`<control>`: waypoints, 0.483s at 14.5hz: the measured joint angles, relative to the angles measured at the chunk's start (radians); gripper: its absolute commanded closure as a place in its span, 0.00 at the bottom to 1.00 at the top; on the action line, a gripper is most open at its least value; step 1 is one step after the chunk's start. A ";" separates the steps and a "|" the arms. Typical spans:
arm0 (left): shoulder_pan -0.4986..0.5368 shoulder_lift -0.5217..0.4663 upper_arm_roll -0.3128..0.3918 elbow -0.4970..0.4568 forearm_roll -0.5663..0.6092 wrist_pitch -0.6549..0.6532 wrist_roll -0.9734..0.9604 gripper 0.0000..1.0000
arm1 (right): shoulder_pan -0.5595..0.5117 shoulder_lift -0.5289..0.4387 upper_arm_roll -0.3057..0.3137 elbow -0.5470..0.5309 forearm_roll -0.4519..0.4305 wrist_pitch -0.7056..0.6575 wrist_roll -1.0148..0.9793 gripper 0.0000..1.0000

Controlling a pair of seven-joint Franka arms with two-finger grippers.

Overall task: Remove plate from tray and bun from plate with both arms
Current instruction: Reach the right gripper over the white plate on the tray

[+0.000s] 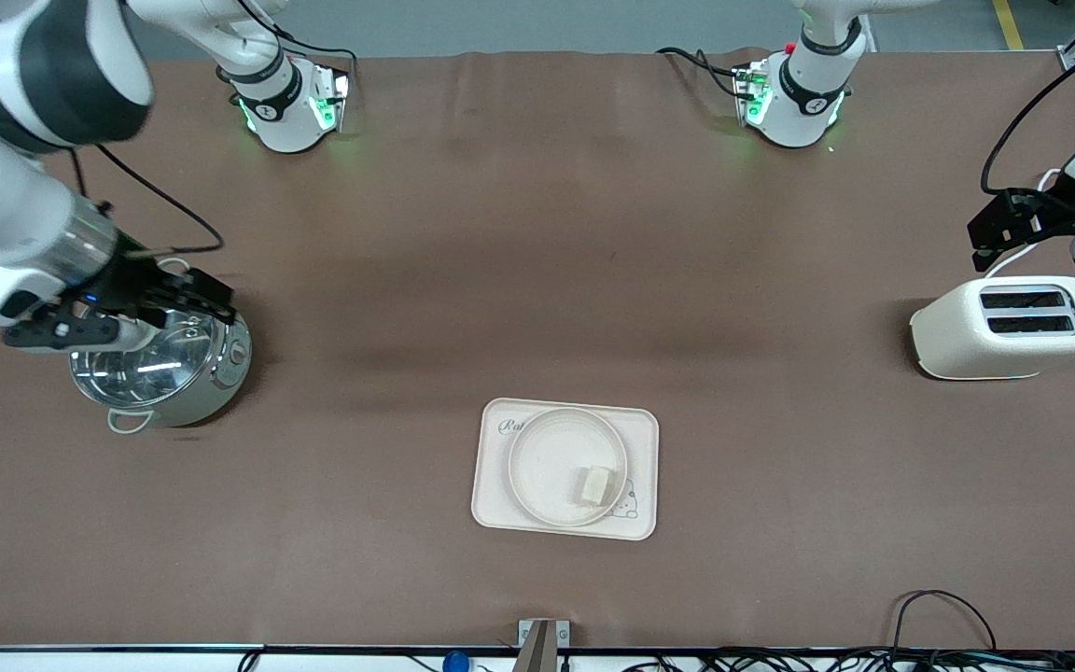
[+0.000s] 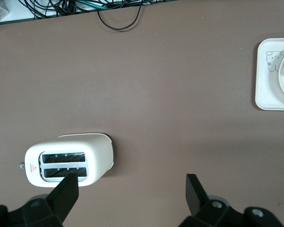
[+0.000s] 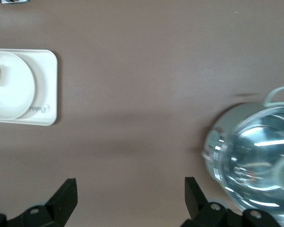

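1. Starting from this layout, you have the round cream-coloured shallow plate (image 1: 564, 465) resting inside the rectangular cream tray with rounded corners (image 1: 493, 485), which sits mid-table, near the front camera. The small pale oblong bun (image 1: 595, 484) lies on the plate, at the side toward the left arm's end of the table. Nothing has yet been lifted.

2. Your black two-finger left gripper (image 2: 130, 189) hangs over the white two-slot toaster (image 1: 1010, 327), fingers spread wide and empty. One finger shows directly above the toaster's slots in the left wrist view. A straight descent or a low sweep toward the tray could strike the toaster, in my judgement.

3. Your black two-finger right gripper (image 3: 130, 191) hangs over the pale grey-green pot with a glass lid (image 1: 160, 371), fingers likewise spread and empty. A low departure risks clipping the lid or the pot's handle.

4. Both grippers are well apart from the tray. They must converge on one small area, so the arms may crowd each other if you bring them in together.

5. The plate fills most of the tray's width. Its raised rim sits close to the tray's wall, so a finger may catch the tray and drag it along.

6. The bun rests near the plate's rim. Tilting the plate on lifting could roll the bun off.

7. The bun looks soft; a hard pinch may crush it.
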 measured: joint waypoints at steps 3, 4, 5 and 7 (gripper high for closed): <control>0.008 0.007 0.002 0.001 -0.054 0.000 -0.001 0.00 | 0.088 0.089 0.002 -0.025 0.007 0.152 0.097 0.00; 0.012 0.009 0.003 0.001 -0.070 0.000 -0.001 0.00 | 0.118 0.124 0.002 -0.026 0.008 0.197 0.130 0.00; 0.014 0.011 0.004 0.001 -0.077 0.000 -0.001 0.00 | 0.147 0.157 0.002 -0.026 0.008 0.237 0.157 0.00; 0.015 0.019 0.006 0.002 -0.087 0.000 -0.001 0.00 | 0.198 0.213 0.003 -0.026 0.010 0.304 0.225 0.00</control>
